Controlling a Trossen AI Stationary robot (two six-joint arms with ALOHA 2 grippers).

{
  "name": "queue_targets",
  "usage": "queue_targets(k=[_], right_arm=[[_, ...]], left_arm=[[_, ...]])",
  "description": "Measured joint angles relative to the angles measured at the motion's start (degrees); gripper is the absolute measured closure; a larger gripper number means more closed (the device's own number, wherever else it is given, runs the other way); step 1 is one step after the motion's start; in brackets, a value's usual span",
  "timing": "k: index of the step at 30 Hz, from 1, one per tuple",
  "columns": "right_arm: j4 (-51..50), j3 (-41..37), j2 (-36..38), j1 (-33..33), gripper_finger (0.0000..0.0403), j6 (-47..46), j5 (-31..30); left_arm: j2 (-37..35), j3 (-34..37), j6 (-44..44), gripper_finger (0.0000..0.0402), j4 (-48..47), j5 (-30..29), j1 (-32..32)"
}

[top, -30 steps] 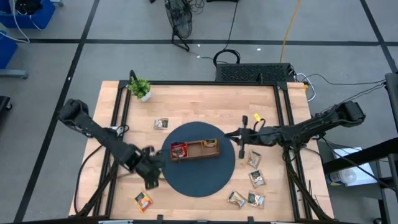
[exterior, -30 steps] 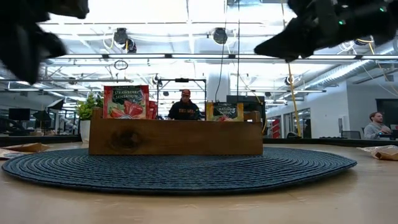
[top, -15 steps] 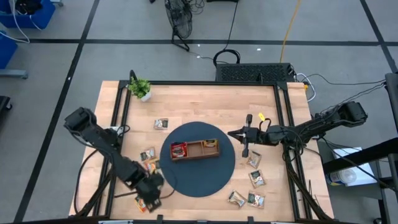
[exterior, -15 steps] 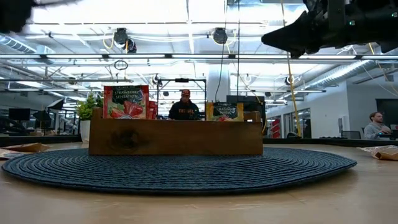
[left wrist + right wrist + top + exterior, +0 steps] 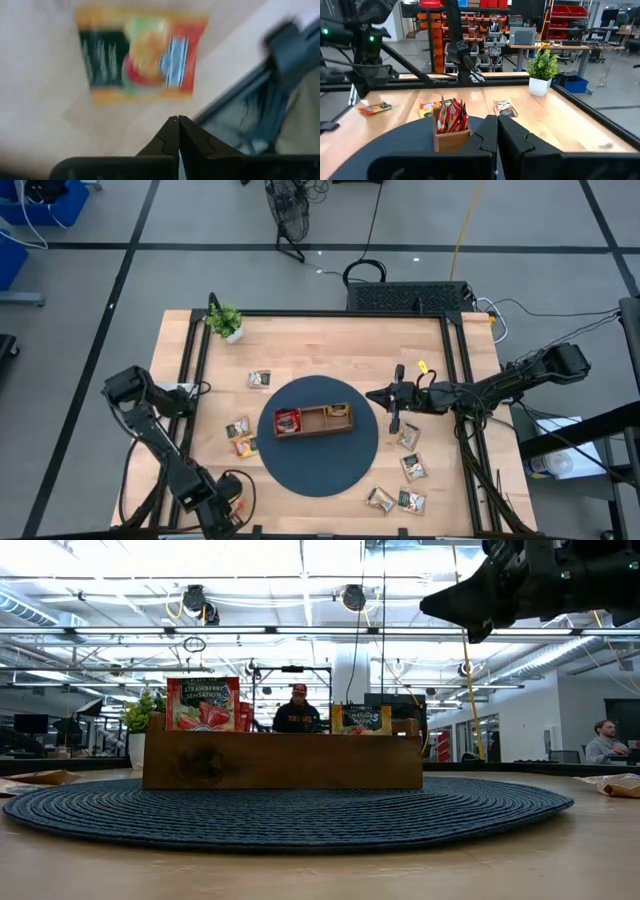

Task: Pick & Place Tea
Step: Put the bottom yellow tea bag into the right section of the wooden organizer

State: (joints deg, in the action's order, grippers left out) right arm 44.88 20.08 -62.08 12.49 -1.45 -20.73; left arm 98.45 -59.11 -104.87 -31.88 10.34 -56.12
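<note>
The wooden tray [image 5: 312, 420] stands on the round blue mat [image 5: 318, 465], with red tea sachets [image 5: 288, 421] upright in its left compartment and a dark-green one [image 5: 338, 412] in its right. More tea sachets lie flat on the table to the left [image 5: 241, 436] and right [image 5: 412, 468] of the mat. My left gripper [image 5: 218, 512] is shut at the table's near left corner, pointing steeply down. Its tips [image 5: 177, 122] stand just beside an orange sachet [image 5: 140, 60]. My right gripper [image 5: 392, 406] hangs shut and level above the mat's right edge.
A small potted plant [image 5: 226, 321] stands at the far left corner. One more sachet [image 5: 260, 379] lies beyond the mat on the left. The table's metal frame rail [image 5: 260, 95] runs close by my left gripper. People show in the room behind [image 5: 298, 712].
My left gripper has swung from the mat's left edge toward the table's near left corner, sinking and rolling about its own axis on the way. It has left the low view. Two sachets left of the mat, covered by the arm before, now show.
</note>
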Motion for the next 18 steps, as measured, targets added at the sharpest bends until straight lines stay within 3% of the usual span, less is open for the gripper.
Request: queue_targets(k=[2,9,18], right_arm=[[0.2,0.0,-0.1,0.0,0.0403,-1.3,0.0],[1.3,0.0,-2.3,0.0,0.0403,-3.9,0.0],[5.4,0.0,-5.3,0.0,0.0403,-2.3,0.0]], left_arm=[[0.8,0.0,0.8,0.0380,-0.4,-1.9,-0.2],[5.9,-0.2,6.1,0.0368,-0.6,2.2,0.0],[7.6,-0.3,24.4,0.0397,-2.1,1.0,4.2]])
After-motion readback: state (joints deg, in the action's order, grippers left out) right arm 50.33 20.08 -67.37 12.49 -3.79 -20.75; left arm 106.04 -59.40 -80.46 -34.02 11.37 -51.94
